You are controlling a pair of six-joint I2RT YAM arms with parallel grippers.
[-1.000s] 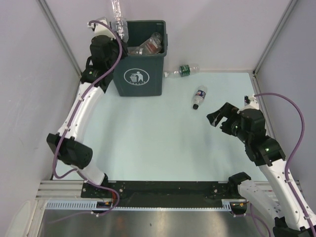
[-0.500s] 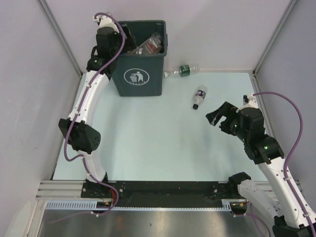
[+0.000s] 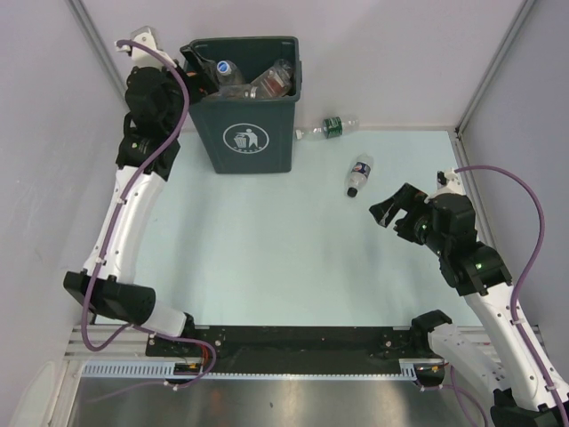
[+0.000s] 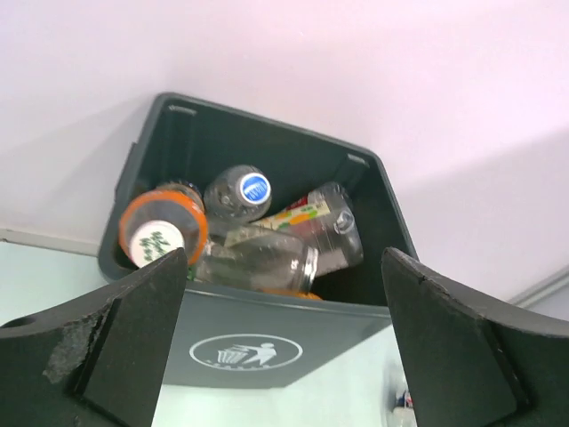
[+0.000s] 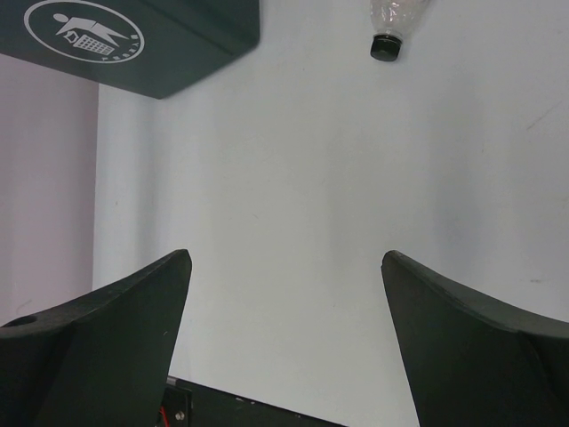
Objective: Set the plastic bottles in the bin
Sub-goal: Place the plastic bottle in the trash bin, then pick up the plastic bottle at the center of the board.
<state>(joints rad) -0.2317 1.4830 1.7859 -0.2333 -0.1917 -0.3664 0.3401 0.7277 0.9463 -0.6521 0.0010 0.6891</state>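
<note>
The dark green-grey bin (image 3: 247, 133) stands at the back left, with several plastic bottles (image 3: 258, 82) piled inside. In the left wrist view I see an orange bottle (image 4: 163, 224), a blue-capped clear bottle (image 4: 242, 190) and other clear ones (image 4: 267, 261) in the bin (image 4: 373, 222). My left gripper (image 3: 196, 69) hovers at the bin's left rim, open and empty (image 4: 284, 256). Two bottles lie on the table: a green-labelled one (image 3: 333, 127) by the back wall and a blue-labelled one (image 3: 358, 174). My right gripper (image 3: 389, 212) is open and empty (image 5: 285, 256), a little below and right of that bottle (image 5: 393, 25).
Grey walls close in the table on the left, back and right. A black rail (image 3: 293, 340) runs along the near edge between the arm bases. The bin's front corner (image 5: 151, 44) shows at the top left of the right wrist view.
My left gripper opened and let go of a clear bottle over the bin, then swung back to the left of the rim. The right arm has barely moved.
</note>
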